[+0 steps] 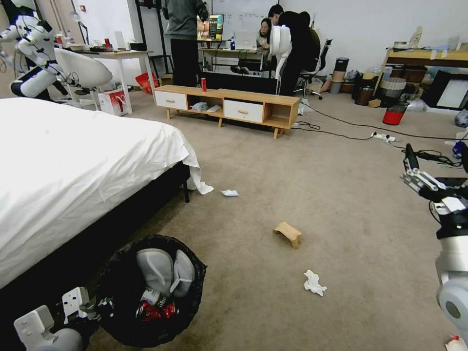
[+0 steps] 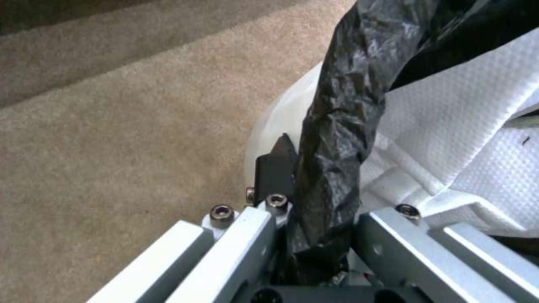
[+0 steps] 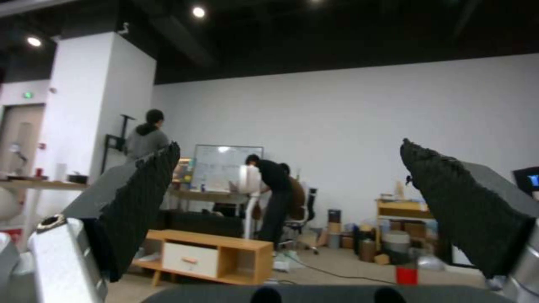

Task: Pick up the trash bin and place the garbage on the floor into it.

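The floor [image 1: 341,161] is a wide beige carpet, and a bed [image 1: 73,165] with a white sheet stands on the robot's left. The trash bin [image 1: 151,292], lined with a black bag, sits low beside the bed, and the left gripper [image 2: 314,235] is pinching its rim. A folded cardboard piece [image 1: 288,233], a white tissue [image 1: 314,283] and a paper scrap [image 1: 229,193] lie apart on the carpet, while the right gripper [image 3: 292,198] is held up at the right with its fingers spread wide.

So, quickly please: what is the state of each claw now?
Left claw: closed on the rim of the trash bin, pinching its black bag.
Right claw: open, holding nothing, raised above the floor.
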Robot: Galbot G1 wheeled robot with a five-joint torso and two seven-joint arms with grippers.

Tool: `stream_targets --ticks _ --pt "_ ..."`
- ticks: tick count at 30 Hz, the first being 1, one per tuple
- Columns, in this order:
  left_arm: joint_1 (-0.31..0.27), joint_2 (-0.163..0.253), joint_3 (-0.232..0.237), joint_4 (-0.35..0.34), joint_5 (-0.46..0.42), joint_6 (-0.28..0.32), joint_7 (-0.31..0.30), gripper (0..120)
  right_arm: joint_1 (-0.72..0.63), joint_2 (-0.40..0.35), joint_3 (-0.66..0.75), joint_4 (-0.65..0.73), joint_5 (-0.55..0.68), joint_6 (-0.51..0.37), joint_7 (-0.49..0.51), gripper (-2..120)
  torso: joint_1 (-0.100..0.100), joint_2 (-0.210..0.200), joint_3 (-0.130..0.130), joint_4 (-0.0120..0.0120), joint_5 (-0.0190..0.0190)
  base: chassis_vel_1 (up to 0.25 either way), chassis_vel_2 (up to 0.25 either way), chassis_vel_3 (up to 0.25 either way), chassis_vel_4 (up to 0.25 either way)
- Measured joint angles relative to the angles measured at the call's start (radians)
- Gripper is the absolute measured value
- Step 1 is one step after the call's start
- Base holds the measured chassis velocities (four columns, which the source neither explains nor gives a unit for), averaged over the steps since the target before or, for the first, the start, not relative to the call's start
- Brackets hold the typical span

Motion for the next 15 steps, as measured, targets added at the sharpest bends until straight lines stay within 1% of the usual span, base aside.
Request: stream_targets --ticks 2,4,5,7,15 --pt "-0.002 -0.001 0.001 0.001 0.001 0.0 0.001 0 -0.012 0.008 0.009 0.0 -0.008 0.006 -0.001 100 0.0 0.0 0.0 -0.0001 0.0 0.0 0.0 0.0 0.0" --pt "-0.007 -0.002 0.003 0.004 0.009 0.0 0.006 0 -0.04 0.051 0.02 -0.001 -0.03 0.024 -0.002 100 0.0 0.0 0.0 -0.0001 0.0001 0.0 0.0 0.0 0.0" --pt "-0.007 -0.002 0.003 0.004 0.009 0.0 0.006 0 -0.04 0.051 0.02 -0.001 -0.03 0.024 -0.002 100 0.0 0.0 0.0 -0.0001 0.0001 0.0 0.0 0.0 0.0" --pt "-0.008 -0.001 0.005 0.006 0.018 0.0 0.011 0 -0.045 0.081 0.02 -0.009 -0.05 0.035 -0.002 100 0.0 0.0 0.0 0.0 0.0001 0.0 0.0 0.0 0.0" --pt "-0.007 0.005 0.005 0.016 0.037 0.0 0.031 0 -0.056 0.102 0.01 -0.015 -0.064 0.045 -0.004 100 0.0 0.0 0.0 0.0 0.0001 0.0 0.0 0.0 0.0"
